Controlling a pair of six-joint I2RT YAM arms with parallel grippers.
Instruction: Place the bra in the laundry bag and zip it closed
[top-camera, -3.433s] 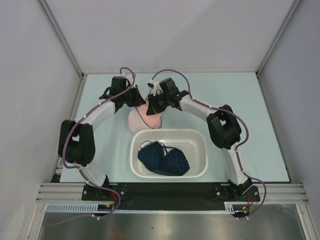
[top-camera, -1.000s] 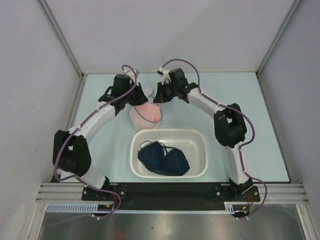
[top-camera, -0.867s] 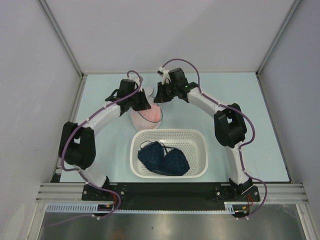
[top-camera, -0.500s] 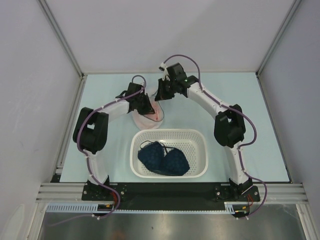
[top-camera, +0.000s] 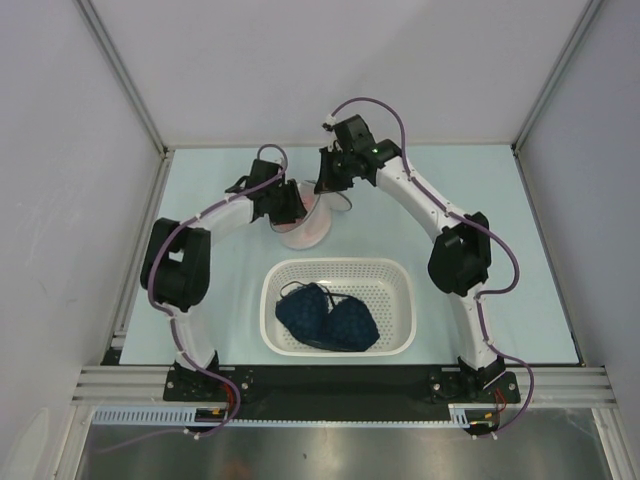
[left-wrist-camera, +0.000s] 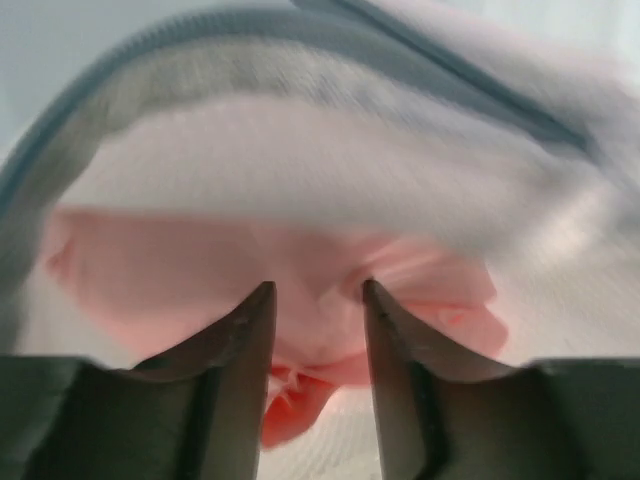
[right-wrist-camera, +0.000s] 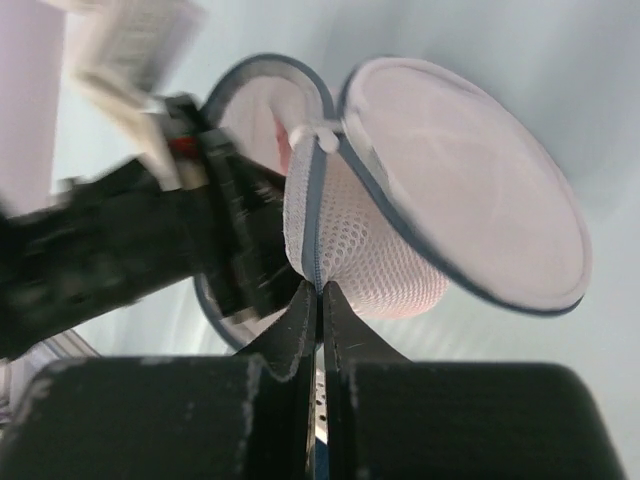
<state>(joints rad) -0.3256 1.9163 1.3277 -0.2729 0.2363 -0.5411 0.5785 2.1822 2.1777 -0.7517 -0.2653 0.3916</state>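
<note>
Laundry bag (top-camera: 306, 228), the small white see-through mesh pouch with the blue-grey zip rim (left-wrist-camera: 215, 20): where do you have it?

At the tips of both pincers. My right pincer (right-wrist-camera: 320, 290) is pinched tight on the laundry bag's mesh wall, where a seam runs down from the rim; the round flap lid (right-wrist-camera: 470, 190) stands open up and to the right of its tips.

And the left?

My left pincer (left-wrist-camera: 315, 293) has its jaws apart, nothing clamped that I can see. It is nosed into the bag's mouth, the rim arching over its fingers (left-wrist-camera: 245, 340).

The bra?

The pink fabric bra (left-wrist-camera: 190, 270) lies inside the pouch, straight ahead of the left pincer, showing through the gap between the fingertips. Whether they touch it I cannot tell; that view is blurred.

Anything else?

A white perforated plastic basket (top-camera: 402, 290) sits on the pale blue table (top-camera: 500, 250) on the near side of both pincers, towards the arm bases. A dark blue bra (top-camera: 328, 318) lies in it, well apart from either pincer.
</note>
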